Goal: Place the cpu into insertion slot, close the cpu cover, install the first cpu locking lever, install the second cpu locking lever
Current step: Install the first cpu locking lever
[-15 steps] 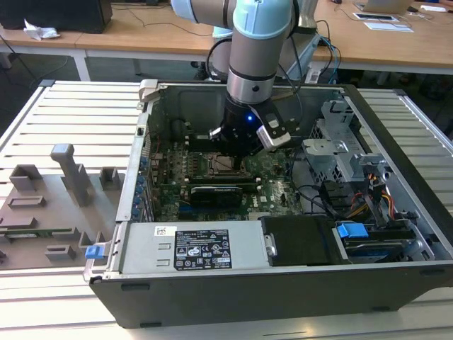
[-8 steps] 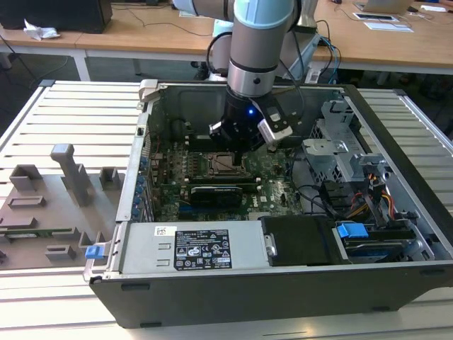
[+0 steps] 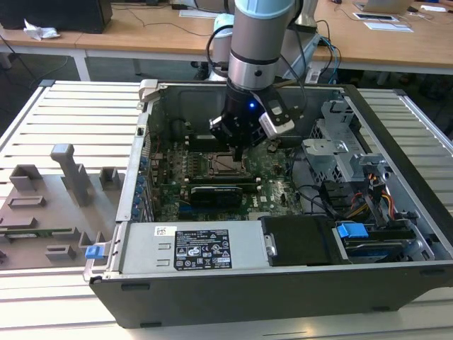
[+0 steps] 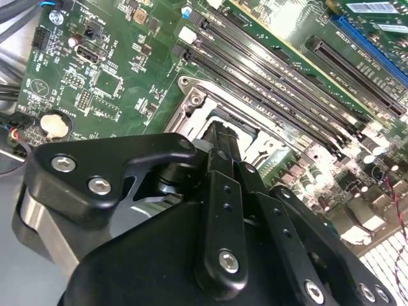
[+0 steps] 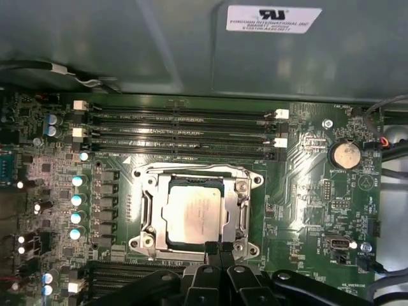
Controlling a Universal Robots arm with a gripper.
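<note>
The cpu [image 5: 194, 213], a square chip with a dull silver top, lies in the insertion slot [image 5: 197, 167] on the green motherboard. The silver cpu cover [image 5: 150, 213] lies flat around it, and the chip shows through the cover's window. In the first wrist view my gripper [image 5: 218, 250] hovers at the socket's edge, its two black fingertips [image 5: 210, 250] pressed together with nothing between them. The exterior view shows the gripper [image 3: 237, 142] low inside the open computer case, just above the insertion slot [image 3: 228, 164]. In the second wrist view the gripper [image 4: 224, 131] points down at the socket. I cannot tell how the locking levers stand.
Long black memory slots [image 5: 185, 127] run beside the socket, with a coin battery [image 5: 347, 153] nearby. A labelled grey box [image 3: 191, 248] and a black box [image 3: 301, 239] fill the case's near side. A metal drive cage [image 3: 340, 152] and cables sit at the exterior view's right. A grey fixture [image 3: 49, 198] lies outside at the left.
</note>
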